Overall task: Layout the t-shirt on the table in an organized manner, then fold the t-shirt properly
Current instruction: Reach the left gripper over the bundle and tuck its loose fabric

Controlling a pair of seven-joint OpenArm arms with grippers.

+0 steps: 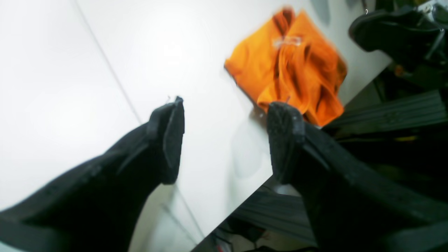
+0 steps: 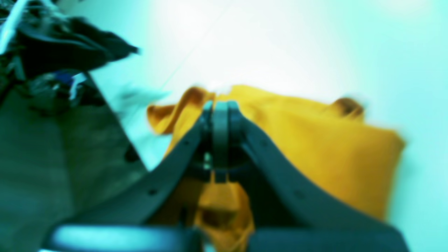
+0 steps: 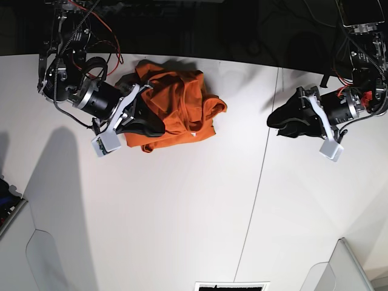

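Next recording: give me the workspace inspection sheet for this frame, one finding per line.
Surface: white table, thin dark seam running across it.
Job's things: orange t-shirt crumpled in a heap near the far edge, not laid out.
Clutter: nothing seen on the tabletop.
Grippers: right gripper shut, over the shirt; whether it pinches fabric cannot be told. Left gripper open, empty, apart from the shirt.
Cables: red and black wires at the right arm's base.
Surroundings: dark beyond the far edge; pale panels at the near corners.
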